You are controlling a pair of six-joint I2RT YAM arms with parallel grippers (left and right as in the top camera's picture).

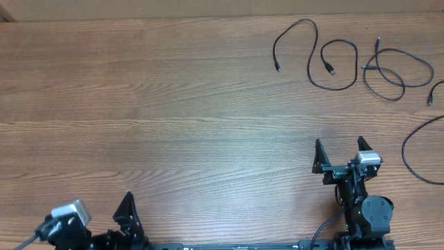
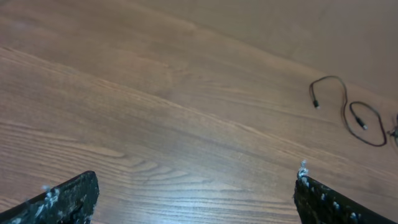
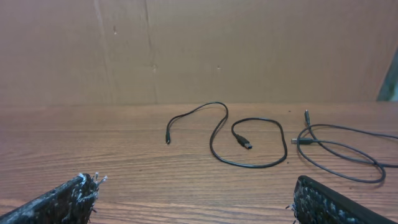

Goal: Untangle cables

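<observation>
Both tools are spread wide with nothing between the fingers: the left gripper (image 2: 198, 186) high at the table's (image 1: 173, 104) front left, the right gripper (image 1: 340, 151) at front right. Overhead, the cables lie far right: an S-curved cable (image 1: 309, 66), a looped cable (image 1: 385, 70) beside it, and an edge cable (image 1: 404, 151) (missing from both wrist views). The right wrist view catches the first two; the left wrist view shows the S-curved one and a bit of the looped one.
</observation>
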